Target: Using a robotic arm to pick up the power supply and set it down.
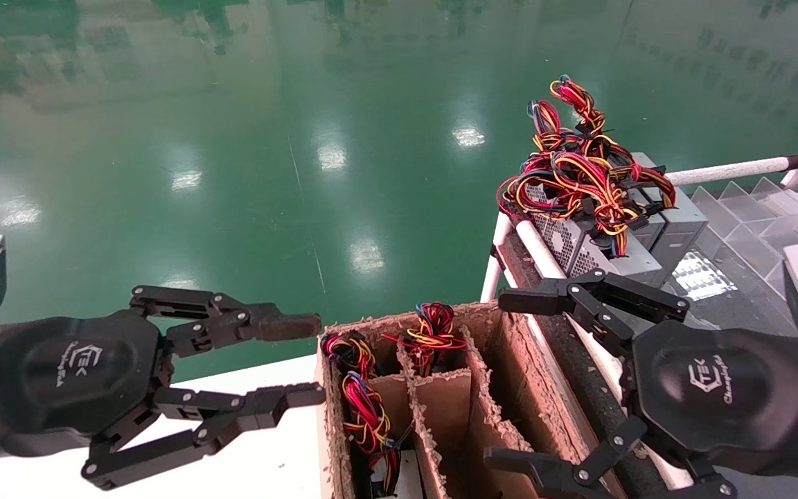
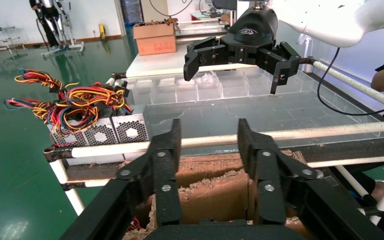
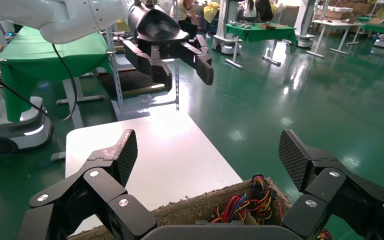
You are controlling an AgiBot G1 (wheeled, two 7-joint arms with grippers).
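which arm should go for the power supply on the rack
Right, probably. The right gripper hangs open beside the rack, near the power supply; the left gripper is across the cardboard box.

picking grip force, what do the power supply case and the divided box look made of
Power supply: seems to be bare sheet metal, silver-grey with a dull sheen and a honeycomb-punched vent face; its wires look plastic-coated. Box: brown corrugated cardboard, matte, with ragged, fraying cut edges. Both pincers hang beside the box, the left half open and closing, the right fully open.

My two grippers, left (image 1: 302,360) and right (image 1: 510,378), were black, rounded, white "TEK" logos, silver screws on linkage fingers, silver-grey wrist boxes.
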